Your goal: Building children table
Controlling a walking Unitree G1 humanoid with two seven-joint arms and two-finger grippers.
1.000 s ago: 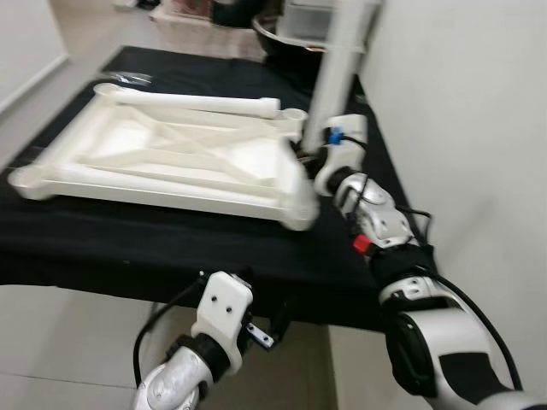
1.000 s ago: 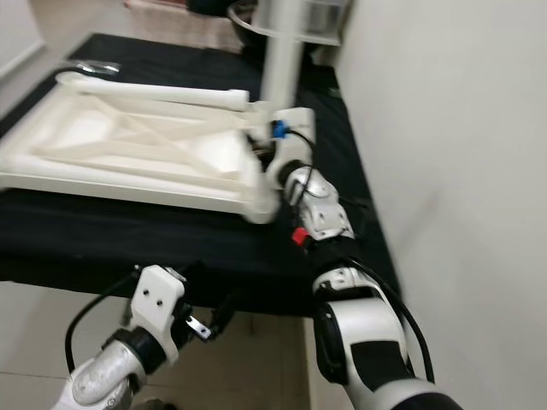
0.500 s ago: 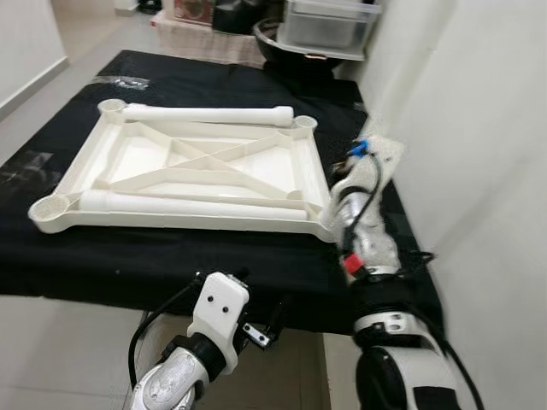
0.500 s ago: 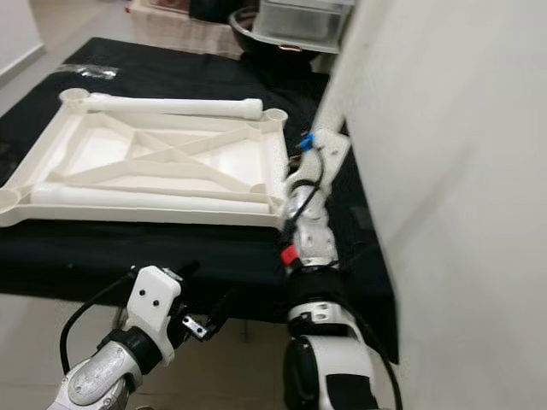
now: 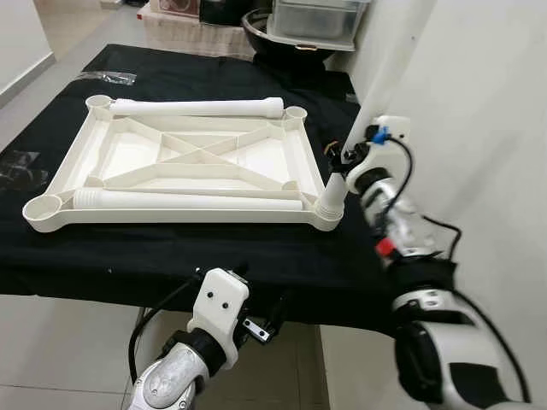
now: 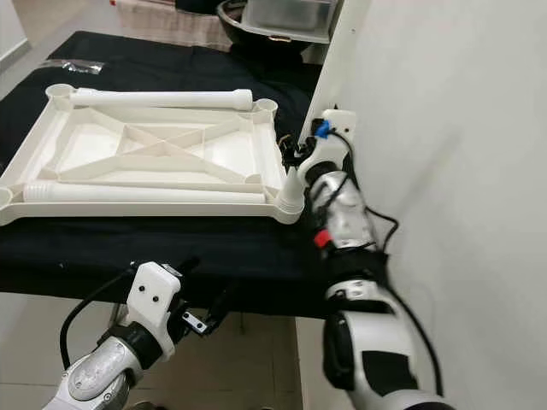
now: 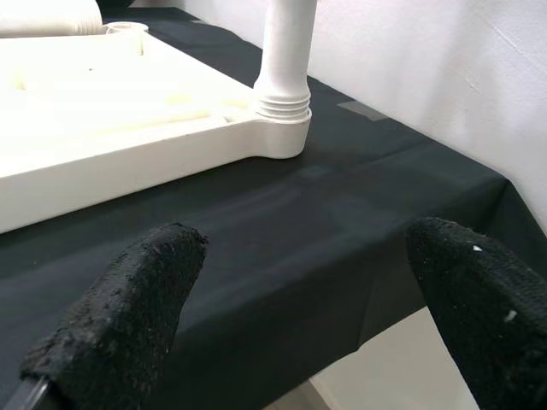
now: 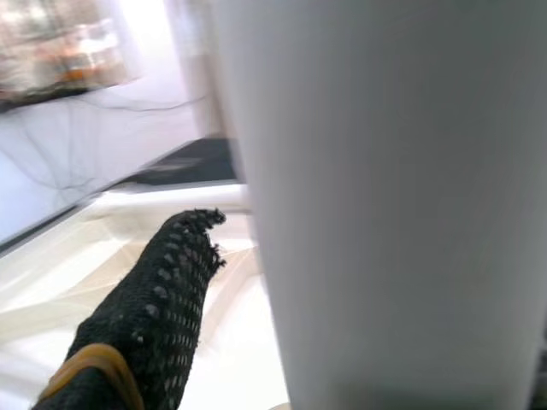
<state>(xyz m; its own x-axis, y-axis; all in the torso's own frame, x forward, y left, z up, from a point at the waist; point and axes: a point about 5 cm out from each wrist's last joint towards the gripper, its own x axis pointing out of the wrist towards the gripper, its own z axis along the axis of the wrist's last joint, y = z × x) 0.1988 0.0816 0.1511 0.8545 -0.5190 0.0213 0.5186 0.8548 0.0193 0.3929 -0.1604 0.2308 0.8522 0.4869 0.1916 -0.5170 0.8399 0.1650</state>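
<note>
The white plastic tabletop [image 5: 188, 166] lies upside down on the black-draped table [image 5: 214, 248], ribs up, with a round socket at each corner. Two loose leg tubes lie on it, one [image 5: 197, 108] along its far edge and one [image 5: 188, 201] along its near edge. A third leg [image 5: 376, 77] stands upright in the tabletop's near right corner socket [image 5: 331, 211], its ribbed collar seated on the socket's rim.

I judge the leg a light, hollow, stiff tube with a smooth and rather slippery skin. It is long, so a grip high up would lever it over easily; I would take it low, just above the collar, and press straight down along its axis. The tabletop looks light too and could slide on the cloth if I push sideways.

My right tool [image 5: 346, 158] is at the leg just above that corner socket, forearm reaching up from the table's near edge and the wrist bent toward the tabletop. In the right wrist view one finger [image 8: 158, 299] lies alongside the tube; I cannot tell whether the tool is clamped on it.

My left tool [image 7: 291, 320] hangs low at the table's near edge, below the tabletop, its two fingers spread wide and holding nothing.
</note>
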